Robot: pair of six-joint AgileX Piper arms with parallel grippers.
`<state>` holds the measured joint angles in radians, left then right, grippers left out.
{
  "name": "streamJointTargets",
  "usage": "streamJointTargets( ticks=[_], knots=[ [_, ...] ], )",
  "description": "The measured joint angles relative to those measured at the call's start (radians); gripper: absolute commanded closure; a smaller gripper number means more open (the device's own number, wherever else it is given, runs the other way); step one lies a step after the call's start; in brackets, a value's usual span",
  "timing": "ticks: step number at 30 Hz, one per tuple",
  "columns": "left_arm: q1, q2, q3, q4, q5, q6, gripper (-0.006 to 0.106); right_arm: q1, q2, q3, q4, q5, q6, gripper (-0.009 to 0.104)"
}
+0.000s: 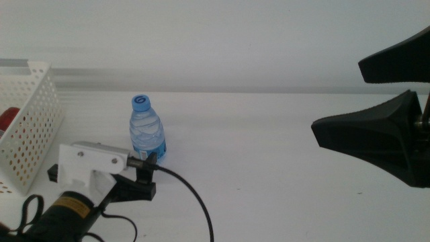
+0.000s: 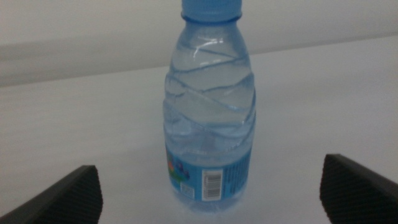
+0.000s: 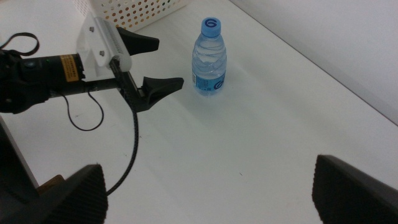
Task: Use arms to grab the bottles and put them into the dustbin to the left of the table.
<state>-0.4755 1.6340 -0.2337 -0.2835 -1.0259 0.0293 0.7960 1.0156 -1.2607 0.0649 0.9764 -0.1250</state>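
A small clear water bottle (image 1: pixel 146 131) with a blue cap stands upright on the white table. My left gripper (image 1: pixel 144 176) is open just in front of it, and its jaws point at the bottle from a short gap away. In the left wrist view the bottle (image 2: pixel 210 112) fills the middle, and the left gripper (image 2: pixel 210 168) shows a jaw at each lower corner. The right gripper (image 1: pixel 336 97) hangs open and holds nothing at the right side, well away from the bottle (image 3: pixel 209 57). The white perforated dustbin (image 1: pixel 30 128) stands at the far left, with a red can (image 1: pixel 8 117) inside.
A black cable (image 1: pixel 195 202) trails from the left arm across the table's front. The right wrist view shows the left gripper (image 3: pixel 168 62), the dustbin's wall (image 3: pixel 137 12) behind it, and the right gripper (image 3: pixel 207 167). A pale wall lies behind the table.
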Motion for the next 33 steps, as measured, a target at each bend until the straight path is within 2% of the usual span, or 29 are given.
streamJointTargets(
  ticks=[33],
  knots=[
    [0.000,0.209,-0.215,-0.056,0.015,0.000,0.007,0.000,0.000,0.000,0.000,0.000,0.000,0.007]
  ],
)
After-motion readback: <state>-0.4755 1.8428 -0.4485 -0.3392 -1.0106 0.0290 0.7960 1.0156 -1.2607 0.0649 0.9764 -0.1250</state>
